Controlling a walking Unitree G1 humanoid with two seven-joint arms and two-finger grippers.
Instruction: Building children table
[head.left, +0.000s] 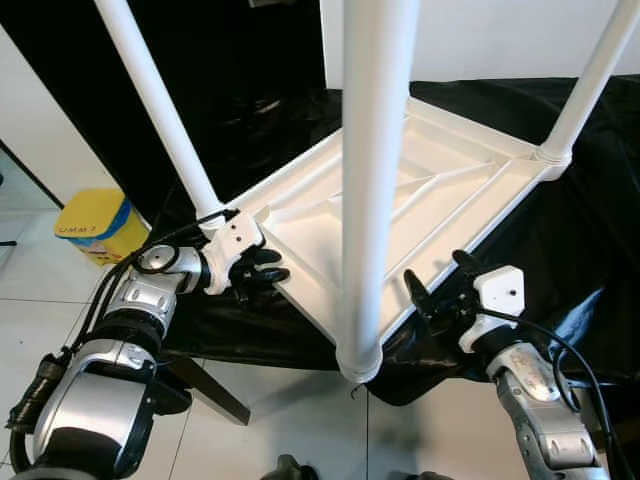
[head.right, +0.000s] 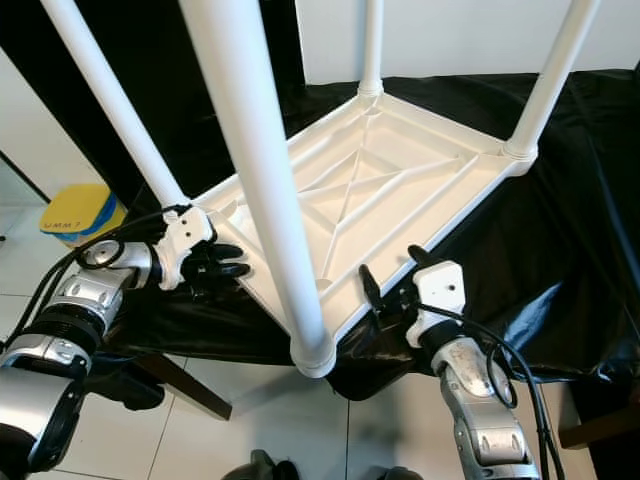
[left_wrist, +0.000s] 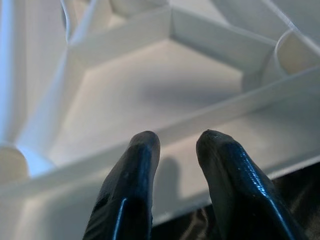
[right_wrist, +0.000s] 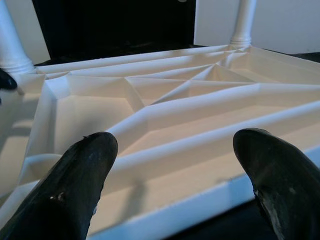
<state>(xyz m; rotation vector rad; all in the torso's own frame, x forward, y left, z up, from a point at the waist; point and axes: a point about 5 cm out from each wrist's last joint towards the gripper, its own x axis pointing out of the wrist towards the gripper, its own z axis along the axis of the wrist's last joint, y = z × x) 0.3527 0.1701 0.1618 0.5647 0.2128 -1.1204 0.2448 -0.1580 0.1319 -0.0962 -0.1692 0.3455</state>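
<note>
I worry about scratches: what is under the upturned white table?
A black cloth lies under the upturned table and hangs past the edge. A dark leg pokes out below it; the surface it covers is hidden.

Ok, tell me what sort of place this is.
Likely an indoor room set up as a work area: a white tiled floor, a black sheet draped over a surface, and an upturned white children's table on it, legs pointing up, with a yellow container nearby.
</note>
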